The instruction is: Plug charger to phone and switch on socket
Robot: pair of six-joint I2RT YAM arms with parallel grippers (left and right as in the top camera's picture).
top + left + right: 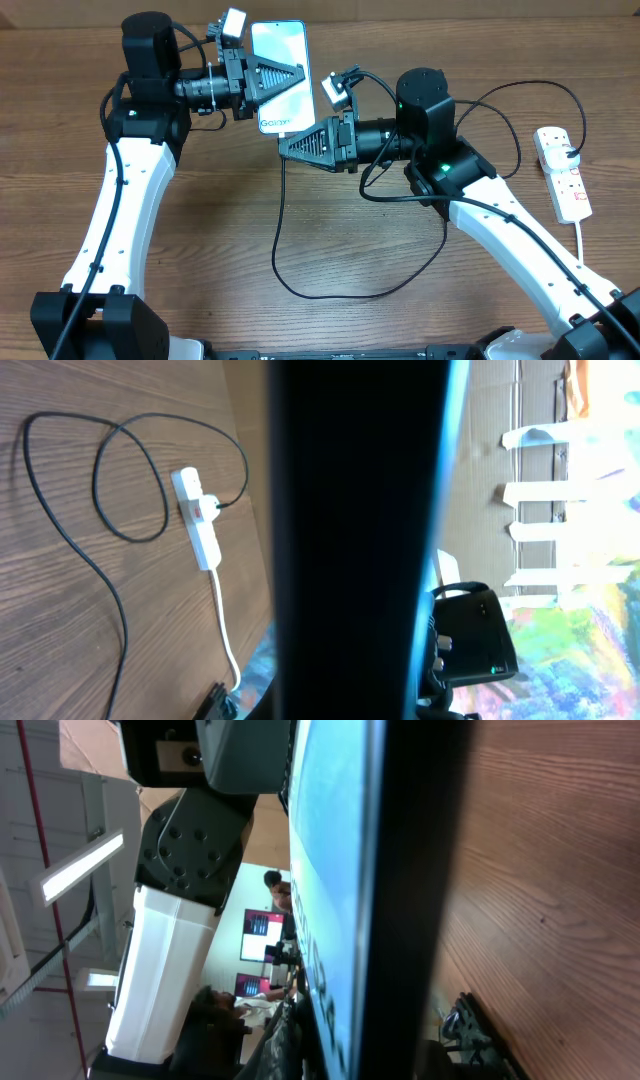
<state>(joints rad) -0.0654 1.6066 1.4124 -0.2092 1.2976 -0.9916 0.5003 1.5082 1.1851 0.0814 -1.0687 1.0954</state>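
The phone [281, 82], light blue screen up, is held above the table at the back centre. My left gripper [298, 72] is shut on it from the left, fingers across the screen. My right gripper [285, 145] is at the phone's lower end, shut on the end of the charger [275, 250], whose black cable hangs from its tip and loops over the table. The connector tip itself is hidden. The white socket [562, 172] lies at the far right, with the cable's other end plugged in. In both wrist views the phone [350, 540] [340, 870] fills the middle; the socket [200, 525] shows beyond it only in the left one.
The black cable arcs from the socket behind the right arm [500, 215]. The socket's white cord [583, 240] runs toward the front right edge. The table [200, 250] is brown wood.
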